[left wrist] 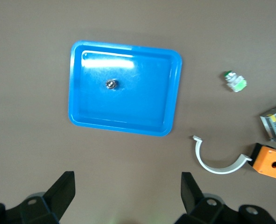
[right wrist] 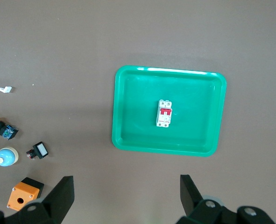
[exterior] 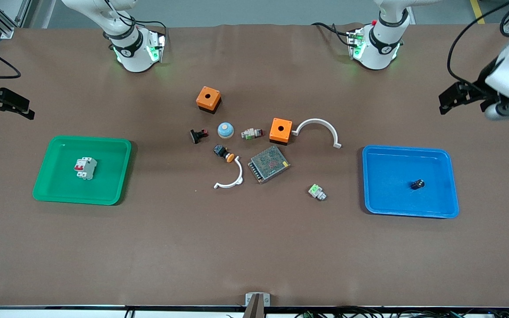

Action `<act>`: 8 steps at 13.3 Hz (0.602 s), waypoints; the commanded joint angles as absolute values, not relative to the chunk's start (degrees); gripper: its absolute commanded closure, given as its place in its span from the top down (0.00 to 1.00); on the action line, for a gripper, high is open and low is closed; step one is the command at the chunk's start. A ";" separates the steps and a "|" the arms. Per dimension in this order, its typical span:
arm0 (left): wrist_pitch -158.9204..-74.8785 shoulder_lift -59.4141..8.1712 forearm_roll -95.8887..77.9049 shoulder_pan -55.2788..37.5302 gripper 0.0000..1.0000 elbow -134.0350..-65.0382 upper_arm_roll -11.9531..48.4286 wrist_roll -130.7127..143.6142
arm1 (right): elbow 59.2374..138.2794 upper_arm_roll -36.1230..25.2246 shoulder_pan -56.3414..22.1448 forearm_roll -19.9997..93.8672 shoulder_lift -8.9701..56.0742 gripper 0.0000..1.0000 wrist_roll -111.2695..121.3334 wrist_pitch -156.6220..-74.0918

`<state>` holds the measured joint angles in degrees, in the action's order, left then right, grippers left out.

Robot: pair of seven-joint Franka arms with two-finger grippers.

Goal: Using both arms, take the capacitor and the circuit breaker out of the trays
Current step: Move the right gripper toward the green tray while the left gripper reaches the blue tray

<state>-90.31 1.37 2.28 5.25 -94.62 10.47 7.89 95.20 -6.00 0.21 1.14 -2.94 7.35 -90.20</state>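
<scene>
The capacitor (exterior: pixel 417 184), a tiny dark cylinder, lies in the blue tray (exterior: pixel 407 149) at the left arm's end of the table. The left wrist view shows the capacitor (left wrist: pixel 111 84) alone in that tray (left wrist: pixel 123 126). The breaker (exterior: pixel 85 168), a white block with red levers, lies in the green tray (exterior: pixel 108 176) at the right arm's end; the right wrist view shows the breaker (right wrist: pixel 164 113) inside that tray (right wrist: pixel 194 93). My left gripper (exterior: pixel 446 101) (left wrist: pixel 127 186) hangs open and empty, high beside the blue tray. My right gripper (exterior: pixel 28 110) (right wrist: pixel 127 189) hangs open and empty, high beside the green tray.
Loose parts fill the table's middle: two orange boxes (exterior: pixel 208 99) (exterior: pixel 280 130), two white arcs (exterior: pixel 316 120) (exterior: pixel 237 176), a metal mesh unit (exterior: pixel 269 164), a blue dome (exterior: pixel 226 130), a push button (exterior: pixel 223 153), a black-and-red clip (exterior: pixel 198 135) and two white-and-green connectors (exterior: pixel 252 133) (exterior: pixel 317 191).
</scene>
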 commanded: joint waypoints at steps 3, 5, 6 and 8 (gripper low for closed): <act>-108.31 -0.69 2.37 10.37 1.00 -109.12 10.46 7.38 | 93.78 -5.98 0.70 1.67 -2.48 1.00 6.24 -89.30; -120.69 -2.19 2.46 12.47 1.00 -116.94 10.46 7.30 | 93.08 -6.24 1.58 1.93 1.04 1.00 6.85 -90.26; -127.20 -3.42 2.55 12.74 1.00 -120.38 10.37 7.21 | 92.03 -6.33 2.89 1.85 2.36 1.00 6.94 -90.87; -134.36 -8.32 2.55 14.23 1.00 -122.08 10.37 7.29 | 90.97 -6.33 5.26 1.93 8.40 1.00 7.03 -96.64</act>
<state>-129.18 -5.89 2.30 12.99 -120.01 10.20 7.88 93.93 -6.78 2.37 1.14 2.23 7.09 -93.53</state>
